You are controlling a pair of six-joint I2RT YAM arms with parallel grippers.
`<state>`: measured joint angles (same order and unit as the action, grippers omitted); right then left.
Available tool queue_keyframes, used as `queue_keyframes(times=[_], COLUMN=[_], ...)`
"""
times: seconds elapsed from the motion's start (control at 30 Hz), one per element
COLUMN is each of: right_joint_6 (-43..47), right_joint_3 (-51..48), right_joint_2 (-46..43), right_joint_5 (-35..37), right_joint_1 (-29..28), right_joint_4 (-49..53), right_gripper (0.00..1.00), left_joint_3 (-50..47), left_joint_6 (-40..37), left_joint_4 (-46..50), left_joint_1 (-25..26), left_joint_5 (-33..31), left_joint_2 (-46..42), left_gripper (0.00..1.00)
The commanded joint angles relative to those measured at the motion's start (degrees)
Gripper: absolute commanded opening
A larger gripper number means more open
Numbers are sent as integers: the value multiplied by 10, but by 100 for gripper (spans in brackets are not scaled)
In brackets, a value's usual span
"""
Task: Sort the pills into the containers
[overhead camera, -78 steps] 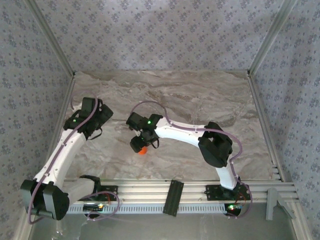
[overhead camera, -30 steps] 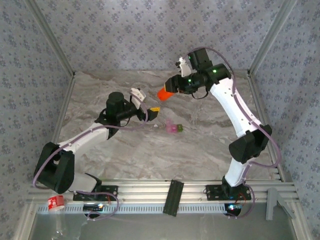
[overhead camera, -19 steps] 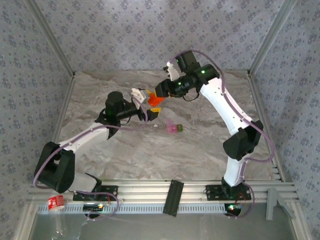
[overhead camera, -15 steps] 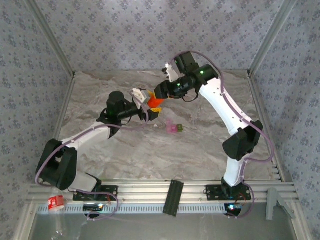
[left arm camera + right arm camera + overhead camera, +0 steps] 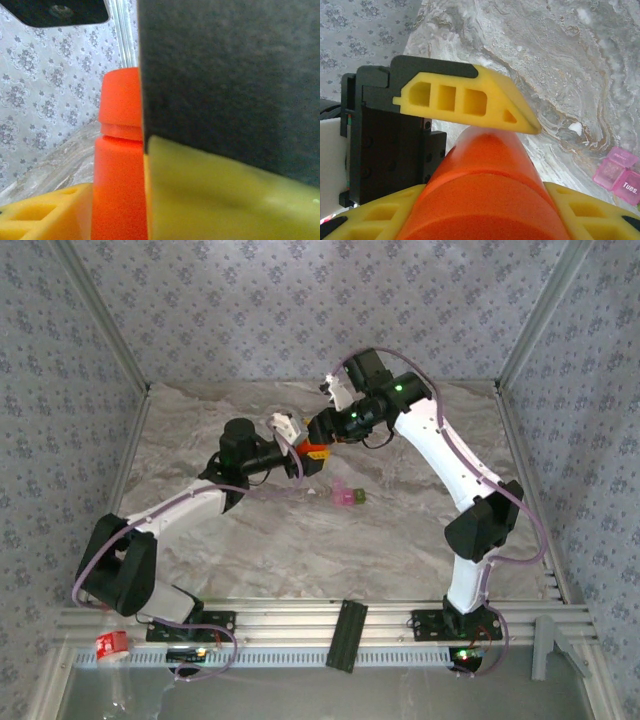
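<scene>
The containers [image 5: 347, 496], pink and green joined, lie on the table [image 5: 400, 540] at 5 o'clock from the bottle [image 5: 485, 200], well clear of both arms. The right gripper [image 5: 325, 427] clamps the bottle, whose long axis runs from 2 to 8 o'clock. The cap points at the right gripper; the left gripper's jaws straddle the body. I cannot tell whether they pinch it.

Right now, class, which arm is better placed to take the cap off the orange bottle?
Right, probably. Its pincer grips the cap end of the orange bottle, while the left pincer sits around the bottle's body and can serve as the anchor.
</scene>
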<state>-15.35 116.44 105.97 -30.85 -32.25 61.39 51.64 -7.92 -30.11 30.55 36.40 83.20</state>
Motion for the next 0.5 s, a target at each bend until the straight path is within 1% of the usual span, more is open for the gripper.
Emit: queue_keyframes(times=[0.0,0.17,0.47], right_joint_6=[11,9,6], right_joint_3=[0,-2,-8], right_joint_2=[-15,-22,-32], right_joint_5=[1,3,12], right_joint_1=[0,0,3], right_joint_4=[6,5,1], right_gripper=[29,29,29], left_joint_3=[13,2,-9], left_joint_6=[-2,1,4], left_joint_4=[0,-1,6], left_joint_1=[5,9,11], left_joint_5=[9,2,-10], left_joint_2=[4,6,8], left_gripper=[72,74,73])
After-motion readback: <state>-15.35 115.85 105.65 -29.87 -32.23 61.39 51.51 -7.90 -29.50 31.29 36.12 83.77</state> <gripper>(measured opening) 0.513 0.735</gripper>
